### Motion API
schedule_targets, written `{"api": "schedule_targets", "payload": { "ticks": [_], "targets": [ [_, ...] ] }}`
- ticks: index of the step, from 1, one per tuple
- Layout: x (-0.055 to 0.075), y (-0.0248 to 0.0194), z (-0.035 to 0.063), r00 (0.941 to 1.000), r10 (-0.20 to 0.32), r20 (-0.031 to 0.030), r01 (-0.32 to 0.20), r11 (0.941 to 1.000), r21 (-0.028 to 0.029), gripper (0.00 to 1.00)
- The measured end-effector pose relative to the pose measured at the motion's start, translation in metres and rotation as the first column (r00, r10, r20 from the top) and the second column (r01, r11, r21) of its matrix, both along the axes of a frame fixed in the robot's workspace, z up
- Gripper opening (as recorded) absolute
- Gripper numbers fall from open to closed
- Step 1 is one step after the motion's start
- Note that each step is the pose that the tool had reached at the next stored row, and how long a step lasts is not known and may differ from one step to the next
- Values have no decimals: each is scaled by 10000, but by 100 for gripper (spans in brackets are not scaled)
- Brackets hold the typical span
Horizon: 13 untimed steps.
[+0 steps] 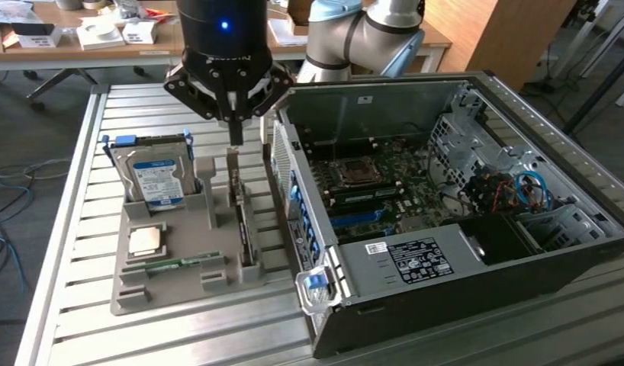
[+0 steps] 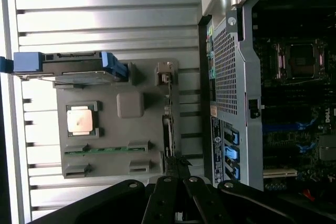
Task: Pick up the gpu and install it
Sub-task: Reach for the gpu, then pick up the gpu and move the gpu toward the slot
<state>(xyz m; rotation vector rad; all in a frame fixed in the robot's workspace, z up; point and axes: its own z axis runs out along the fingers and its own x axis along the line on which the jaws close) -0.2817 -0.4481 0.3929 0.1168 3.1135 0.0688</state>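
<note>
The gpu (image 1: 244, 221) stands on edge in a slot of the grey holder (image 1: 180, 286), on the side nearest the open computer case (image 1: 464, 252), with its metal bracket (image 1: 233, 164) at the far end. In the wrist view the gpu (image 2: 167, 124) is a thin dark line on the holder (image 2: 128, 103). My gripper (image 1: 233, 131) hangs well above the card with its fingers together, holding nothing and not touching the card. The gripper (image 2: 176, 169) in the wrist view sits over the card's edge.
The holder also carries a silver hard drive with a blue label (image 1: 154, 175), a square processor (image 1: 146, 241) and a green memory stick (image 1: 175, 264). The case lies open, with its motherboard (image 1: 368, 179) and blue slots (image 1: 363, 221) exposed. All stand on a slatted metal table (image 1: 78, 229).
</note>
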Motion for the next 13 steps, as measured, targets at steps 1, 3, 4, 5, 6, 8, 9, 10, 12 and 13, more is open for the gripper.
{"api": "schedule_targets", "payload": {
  "ticks": [1, 3, 4, 5, 6, 8, 9, 10, 12, 13],
  "targets": [
    [0, -10, 0, 10000, 0, 0, 0, 10000, 0, 11],
    [0, -14, 0, 10000, 0, 0, 0, 10000, 0, 11],
    [0, -14, 0, 10000, 0, 0, 0, 10000, 1, 11],
    [0, -14, 0, 10000, 0, 0, 0, 10000, 0, 11],
    [0, -14, 0, 10000, 0, 0, 0, 10000, 0, 11],
    [0, -15, 0, 10000, 1, 0, -1, 10000, 0, 11],
    [0, -15, 0, 10000, 1, 0, -1, 10000, 0, 11],
    [0, -15, 0, 10000, 0, 0, 0, 10000, 0, 11],
    [0, -15, 0, 10000, 0, 0, 0, 10000, 0, 11],
    [0, -15, 0, 10000, 0, 0, 0, 10000, 0, 11]
  ]
}}
